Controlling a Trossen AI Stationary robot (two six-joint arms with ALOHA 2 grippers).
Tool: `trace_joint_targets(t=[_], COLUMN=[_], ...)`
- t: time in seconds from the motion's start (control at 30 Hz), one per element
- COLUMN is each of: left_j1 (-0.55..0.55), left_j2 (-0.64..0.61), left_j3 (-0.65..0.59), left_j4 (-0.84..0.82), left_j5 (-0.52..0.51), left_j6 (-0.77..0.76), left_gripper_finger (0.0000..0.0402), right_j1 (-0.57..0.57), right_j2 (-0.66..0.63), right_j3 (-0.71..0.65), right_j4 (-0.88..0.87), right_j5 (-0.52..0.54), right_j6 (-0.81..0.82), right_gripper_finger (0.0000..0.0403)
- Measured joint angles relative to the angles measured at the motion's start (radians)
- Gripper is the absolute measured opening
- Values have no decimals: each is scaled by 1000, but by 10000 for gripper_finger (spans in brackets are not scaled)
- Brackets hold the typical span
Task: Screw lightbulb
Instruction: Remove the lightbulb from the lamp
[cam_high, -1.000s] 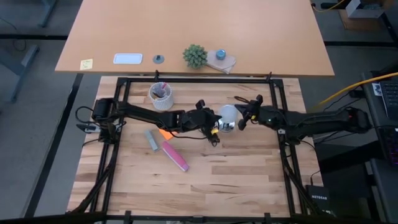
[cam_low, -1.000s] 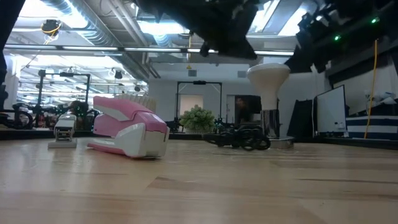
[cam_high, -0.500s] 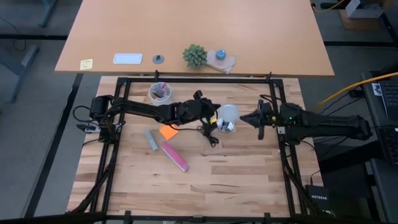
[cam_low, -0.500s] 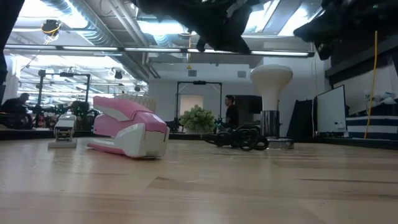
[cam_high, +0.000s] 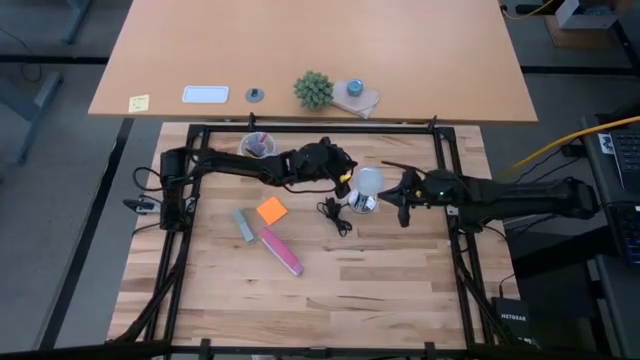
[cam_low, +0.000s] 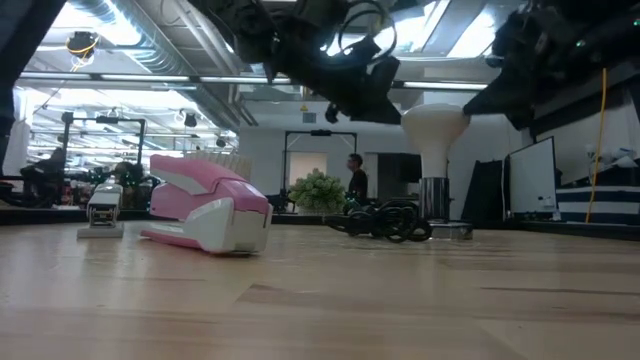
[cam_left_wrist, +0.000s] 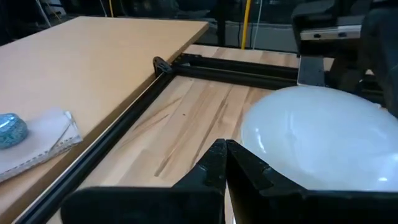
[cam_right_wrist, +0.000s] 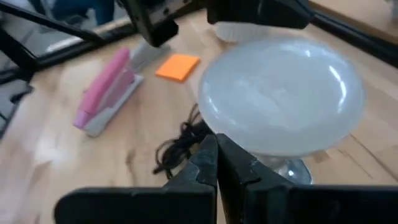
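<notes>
The white frosted lightbulb (cam_high: 369, 182) stands upright with its base in the shiny metal socket (cam_low: 435, 208), which sits on the table with a coiled black cord (cam_low: 385, 220). My left gripper (cam_high: 343, 172) is shut and hangs just left of the bulb's round top, slightly to its far side; its wrist view (cam_left_wrist: 222, 149) shows the bulb (cam_left_wrist: 317, 137) close ahead. My right gripper (cam_high: 399, 196) is shut and stands a short way to the bulb's right; the bulb (cam_right_wrist: 283, 93) fills its wrist view beyond the fingertips (cam_right_wrist: 215, 146). I see neither gripper touching the bulb.
A pink stapler (cam_high: 282, 252), a grey block (cam_high: 244, 225) and an orange sticky pad (cam_high: 271, 211) lie to the left of the socket. A white cup with pens (cam_high: 258, 148) stands at the far left. A black frame (cam_high: 320, 128) borders the table.
My left gripper has gone from the near left of the bulb toward the table's far edge. My right gripper has drawn back from the bulb toward the table's right edge, then come a little way back toward it. The bulb has stayed upright in the socket.
</notes>
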Motion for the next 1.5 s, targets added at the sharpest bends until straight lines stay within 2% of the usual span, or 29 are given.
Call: trace_joint_targets(t=[0.37,0.63,0.97,1.33,1.5], left_j1=[-6,-27,-61,-111,-144], left_j2=[7,7,7,-5,6], left_j3=[0,0,0,2,-3], left_j4=[-7,-41,-44,-106,-127], left_j5=[11,-1,-13,-7,-2], left_j6=[-2,-3,-27,-40,-47], left_gripper_finger=[0,0,0,0,0], right_j1=[0,0,0,-3,-2], right_j2=[55,54,53,54,53], right_j3=[-1,-1,-2,-2,0], right_j4=[8,4,-19,-72,-48], right_j5=[94,80,113,315,347], right_j6=[-5,-5,-5,1,-2], right_gripper_finger=[3,3,3,3,3])
